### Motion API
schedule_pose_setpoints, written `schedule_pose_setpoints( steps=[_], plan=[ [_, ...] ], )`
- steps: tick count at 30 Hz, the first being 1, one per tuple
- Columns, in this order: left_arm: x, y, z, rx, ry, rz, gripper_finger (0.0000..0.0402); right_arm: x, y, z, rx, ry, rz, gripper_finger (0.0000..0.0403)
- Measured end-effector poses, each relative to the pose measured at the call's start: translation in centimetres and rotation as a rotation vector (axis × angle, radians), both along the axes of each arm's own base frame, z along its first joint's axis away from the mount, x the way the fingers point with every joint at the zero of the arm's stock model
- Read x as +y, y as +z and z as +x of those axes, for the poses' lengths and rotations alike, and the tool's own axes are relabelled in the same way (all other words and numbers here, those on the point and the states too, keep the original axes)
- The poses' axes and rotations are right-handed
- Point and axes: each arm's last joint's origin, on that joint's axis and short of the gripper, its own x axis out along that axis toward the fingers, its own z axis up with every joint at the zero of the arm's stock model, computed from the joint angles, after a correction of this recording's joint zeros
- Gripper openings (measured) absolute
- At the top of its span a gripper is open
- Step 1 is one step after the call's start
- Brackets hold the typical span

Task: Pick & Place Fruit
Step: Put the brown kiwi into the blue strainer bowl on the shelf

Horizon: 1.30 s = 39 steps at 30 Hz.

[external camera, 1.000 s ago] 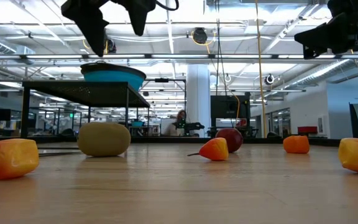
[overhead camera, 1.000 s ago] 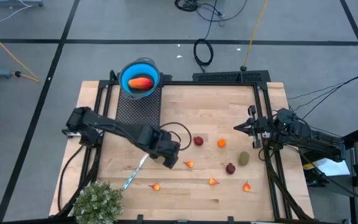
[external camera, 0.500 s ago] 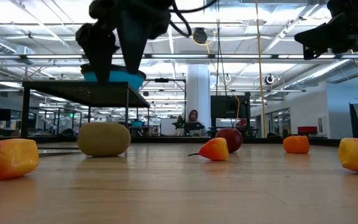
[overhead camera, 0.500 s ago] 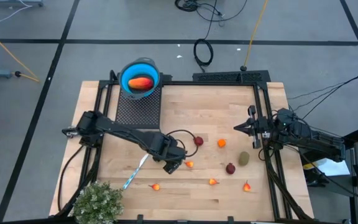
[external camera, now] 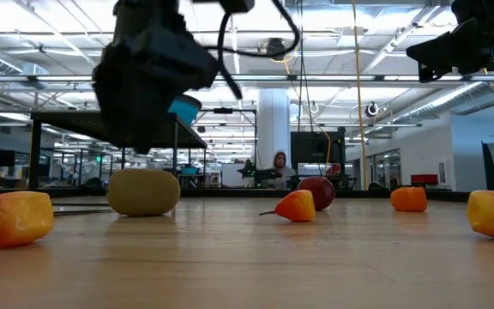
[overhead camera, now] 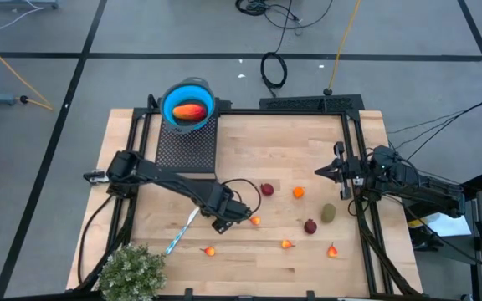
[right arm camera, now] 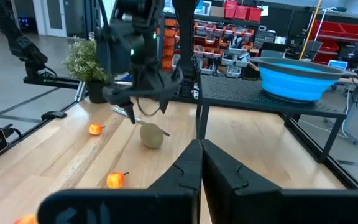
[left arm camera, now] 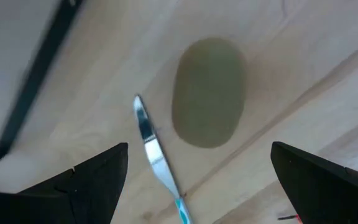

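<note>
An olive-brown oval fruit [left arm camera: 209, 93] lies on its side on the wooden table [overhead camera: 291, 159], right beside the tip of the blue-handled knife [left arm camera: 149, 138]. My left gripper [left arm camera: 197, 155] hangs open just above this fruit, pointing down, one finger on either side and touching nothing; in the low view it [external camera: 140, 129] stands over the fruit [external camera: 144, 190]. A red-orange fruit [overhead camera: 189, 111] lies in the blue bowl [overhead camera: 174, 94]. Dark red balls [overhead camera: 267, 190], a second olive oval [overhead camera: 329, 212] and small orange bits [overhead camera: 287, 244] are scattered on the table. My right gripper [right arm camera: 199, 155] waits shut at the right edge.
The bowl stands on a black mesh stand [overhead camera: 187, 146] at the far left. A bushy green plant [overhead camera: 130, 272] sits at the near left corner. The knife [overhead camera: 182, 232] lies between the plant and my left gripper [overhead camera: 228, 216]. A black frame [overhead camera: 354, 125] borders the table.
My left gripper has come down toward the olive oval fruit beside the knife, rolling its wrist as it sank, and has stayed open. The fruits and the knife have kept their places.
</note>
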Motion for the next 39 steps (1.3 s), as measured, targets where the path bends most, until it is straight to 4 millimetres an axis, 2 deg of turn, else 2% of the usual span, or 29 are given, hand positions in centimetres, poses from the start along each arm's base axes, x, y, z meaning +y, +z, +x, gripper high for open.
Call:
schedule_pose_setpoints(
  steps=[13,20,25,39],
  plan=[
    [-0.1,-2.7,-0.4,-0.035,-0.017,0.004,0.0392,0.0,0.0,0.0,-0.001,-0.002,0.0,0.0],
    [-0.3,-3.1,-0.4,-0.053,-0.026,0.024,0.0389,0.0,0.0,0.0,-0.001,-0.003,0.0,0.0],
    [-0.4,-3.1,0.2,-0.119,-0.047,0.022,0.0339,0.0,0.0,0.0,-0.001,-0.003,0.0,0.0],
    [-0.3,-3.1,0.3,-0.141,0.01,0.052,0.0194,0.0,0.0,0.0,-0.001,-0.003,0.0,0.0]
  ],
)
